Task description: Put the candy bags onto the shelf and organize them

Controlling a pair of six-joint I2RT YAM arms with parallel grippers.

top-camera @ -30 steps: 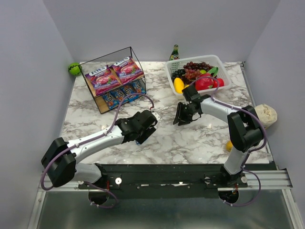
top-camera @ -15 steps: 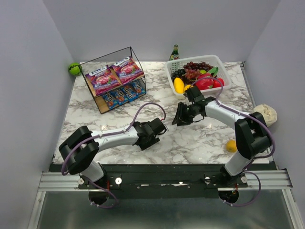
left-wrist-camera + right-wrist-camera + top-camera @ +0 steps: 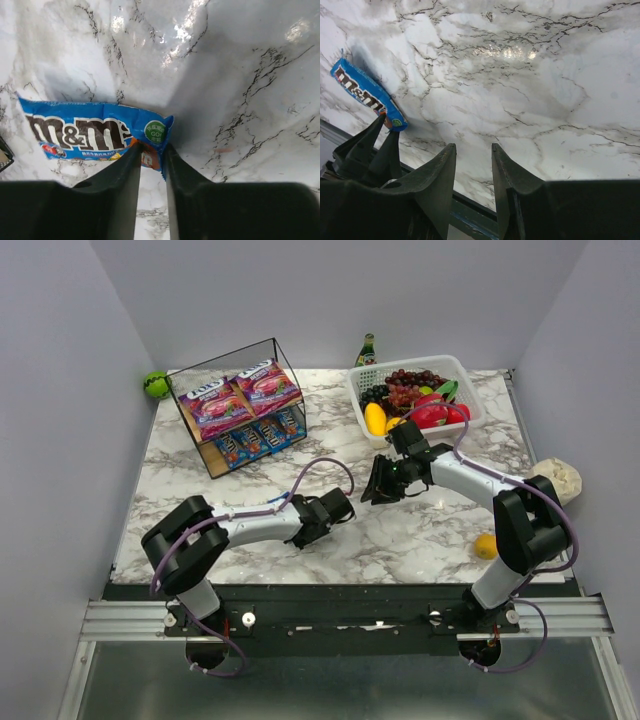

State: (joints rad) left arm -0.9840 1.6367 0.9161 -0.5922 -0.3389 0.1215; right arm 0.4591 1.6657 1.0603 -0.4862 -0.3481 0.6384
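Marble counter (image 3: 420,530) carries everything. Left arm (image 3: 250,528) lies low across near-centre. Right arm (image 3: 465,472) reaches in from the right toward the middle.

Shelf (image 3: 207,454) sits far left, set at an angle: black wire frame, two wooden boards. White lattice basket (image 3: 365,379) sits far centre-right, well apart from the shelf, holding grapes (image 3: 410,390), a yellow fruit (image 3: 375,418) and red fruit (image 3: 432,415).

Top board: two purple bags flat, side by side, one on the left (image 3: 213,400), one on the right (image 3: 265,383). Lower board: row of blue M&M's packets (image 3: 258,436) side by side.

Left hand (image 3: 151,150) is clamped on the corner of a loose packet (image 3: 95,132), also blue M&M's, at the end with the round green badge. The packet runs off to the left of the fingers, logo up, over bare marble near counter centre, well apart from the shelf. Cannot tell if it rests on the counter or sits just above it. In the right wrist view the same packet (image 3: 367,95) shows with the left fingers at its end.

Right hand (image 3: 472,150) is released, fingers apart, nothing between them, over bare marble, near the left hand but not touching.

Small items: beige lump (image 3: 556,480) at the right edge, green ball (image 3: 155,384) by the shelf's far-left corner, dark bottle (image 3: 367,350) behind the basket, small orange (image 3: 485,545) near the right arm's base.
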